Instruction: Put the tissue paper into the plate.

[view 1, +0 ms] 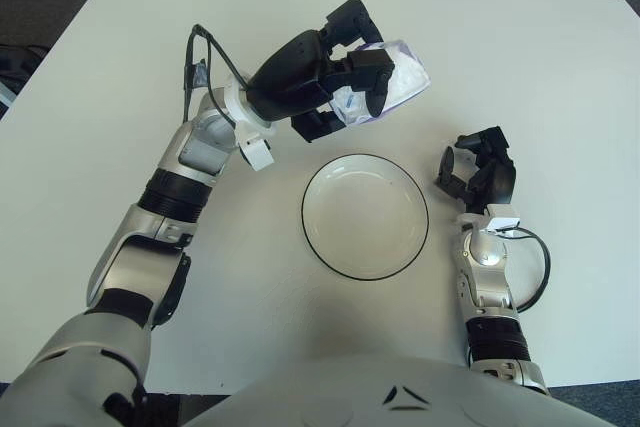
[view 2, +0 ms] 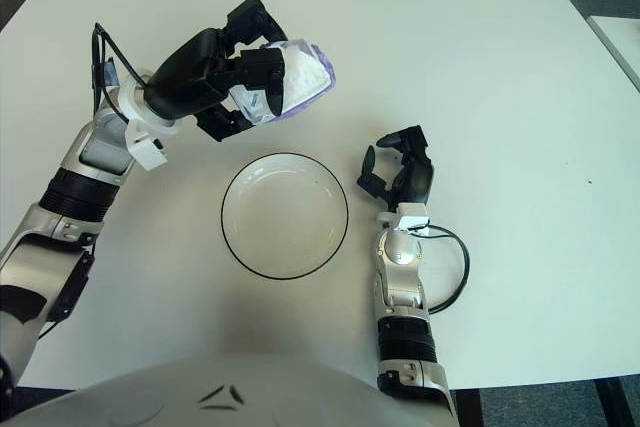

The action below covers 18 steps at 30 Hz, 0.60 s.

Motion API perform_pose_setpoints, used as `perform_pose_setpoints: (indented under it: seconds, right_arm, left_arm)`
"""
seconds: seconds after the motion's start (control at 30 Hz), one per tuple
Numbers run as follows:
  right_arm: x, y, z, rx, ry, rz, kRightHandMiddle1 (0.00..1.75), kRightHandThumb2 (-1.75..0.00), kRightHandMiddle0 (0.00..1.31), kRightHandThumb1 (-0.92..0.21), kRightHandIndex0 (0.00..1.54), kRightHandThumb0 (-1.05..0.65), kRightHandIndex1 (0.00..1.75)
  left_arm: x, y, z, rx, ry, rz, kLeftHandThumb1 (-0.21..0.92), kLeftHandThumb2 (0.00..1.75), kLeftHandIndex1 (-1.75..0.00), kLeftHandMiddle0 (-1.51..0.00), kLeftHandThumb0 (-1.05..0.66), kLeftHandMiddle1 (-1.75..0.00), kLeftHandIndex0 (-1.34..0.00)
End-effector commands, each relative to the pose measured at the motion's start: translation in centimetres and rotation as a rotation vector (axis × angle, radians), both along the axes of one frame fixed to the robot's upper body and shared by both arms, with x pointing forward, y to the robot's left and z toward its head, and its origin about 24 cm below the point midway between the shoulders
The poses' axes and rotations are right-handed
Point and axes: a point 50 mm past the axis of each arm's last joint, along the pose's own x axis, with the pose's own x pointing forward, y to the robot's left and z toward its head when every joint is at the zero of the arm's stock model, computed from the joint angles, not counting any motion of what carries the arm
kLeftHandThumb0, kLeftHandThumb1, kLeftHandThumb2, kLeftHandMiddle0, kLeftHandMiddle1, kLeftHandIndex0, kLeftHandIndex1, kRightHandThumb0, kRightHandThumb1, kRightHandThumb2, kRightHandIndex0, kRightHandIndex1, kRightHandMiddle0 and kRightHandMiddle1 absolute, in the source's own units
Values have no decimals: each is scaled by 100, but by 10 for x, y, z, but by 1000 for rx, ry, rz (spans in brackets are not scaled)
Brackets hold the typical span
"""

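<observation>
The left robot hand (view 1: 335, 82) grips the tissue pack (view 1: 392, 90) just beyond the plate (view 1: 365, 217)'s far rim; the right robot hand (view 1: 478, 175) sits beside the plate, fingers loosely curled.

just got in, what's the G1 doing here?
It is moving a pack of tissue paper to the plate. The left hand grips the pack and holds it in the air beyond the plate's far rim, not yet over the middle. The plate sits empty on the white table. The right hand shows idle just right of the plate, holding nothing.
</observation>
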Motion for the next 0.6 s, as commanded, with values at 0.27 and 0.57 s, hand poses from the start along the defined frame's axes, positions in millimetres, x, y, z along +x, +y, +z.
perform_pose_setpoints:
  seconds: [0.27,0.57]
  right_arm:
    - [-32,4,-55,4,223,-25,175,-126,56,-37,51,-46,139]
    - [-32,5,-52,4,211,-23,175,-117,51,-44,51,-44,136]
  left_arm:
    - [3,-9,-5,9,81,-40,16,151,-175,-62,0,-175,-60]
    - [6,-12,-11,76,201,-79,14,153,-175,-63,0,-175,-62]
